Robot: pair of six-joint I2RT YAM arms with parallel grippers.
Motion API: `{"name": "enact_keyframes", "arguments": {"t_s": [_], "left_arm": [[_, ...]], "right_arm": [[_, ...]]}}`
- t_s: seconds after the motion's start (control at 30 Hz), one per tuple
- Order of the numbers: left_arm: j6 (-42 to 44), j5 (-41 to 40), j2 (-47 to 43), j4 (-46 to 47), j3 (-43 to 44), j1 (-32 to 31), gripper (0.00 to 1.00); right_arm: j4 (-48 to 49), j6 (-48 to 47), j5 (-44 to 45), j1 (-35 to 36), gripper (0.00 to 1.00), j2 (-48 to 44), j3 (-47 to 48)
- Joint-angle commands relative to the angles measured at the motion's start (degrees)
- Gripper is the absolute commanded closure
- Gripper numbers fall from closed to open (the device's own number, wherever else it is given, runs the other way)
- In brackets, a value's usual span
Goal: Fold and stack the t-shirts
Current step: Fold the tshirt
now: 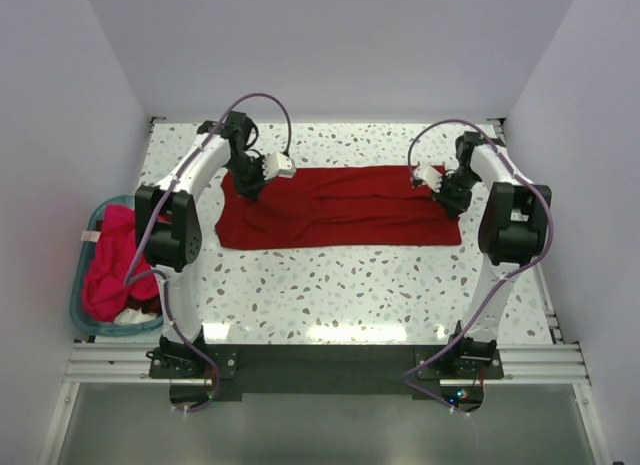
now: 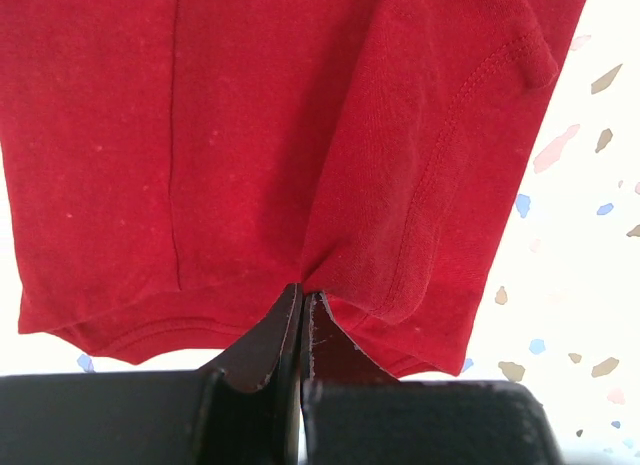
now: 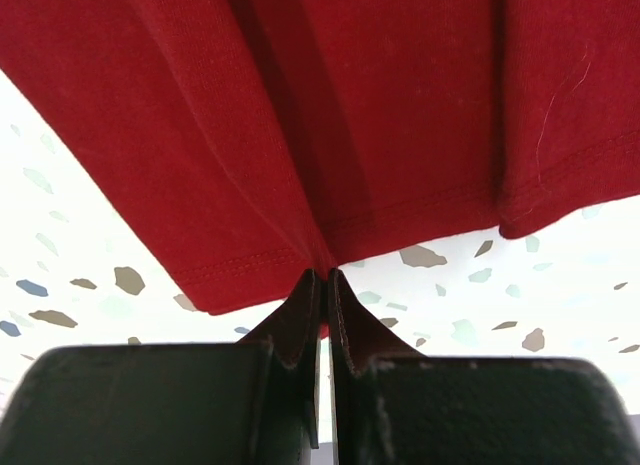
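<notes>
A deep crimson t-shirt lies spread in a long band across the far half of the table. My left gripper is shut on its left end; the left wrist view shows the jaws pinching a fold of the crimson cloth at the hem. My right gripper is shut on its right end; the right wrist view shows the jaws closed on the cloth near a stitched edge. Brighter pinkish-red shirts lie heaped in the basket at the left.
A teal plastic basket stands at the table's left edge beside the left arm. The speckled white table runs between the shirt and the arm bases. White walls close in the back and sides.
</notes>
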Motion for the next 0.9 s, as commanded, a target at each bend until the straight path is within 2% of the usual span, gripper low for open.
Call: {"name": "enact_keyframes", "arguments": {"t_s": [0.0, 0.87], "left_arm": [[0.5, 0.9, 0.3, -0.2, 2.5, 0.7, 1.00], [-1.3, -1.2, 4.6, 2.8, 3.3, 1.7, 1.00]], "right_arm": [[-1.0, -1.0, 0.9, -0.2, 1.00, 0.5, 2.6], [1.7, 0.4, 1.4, 0.2, 1.00, 5.2, 6.6]]}}
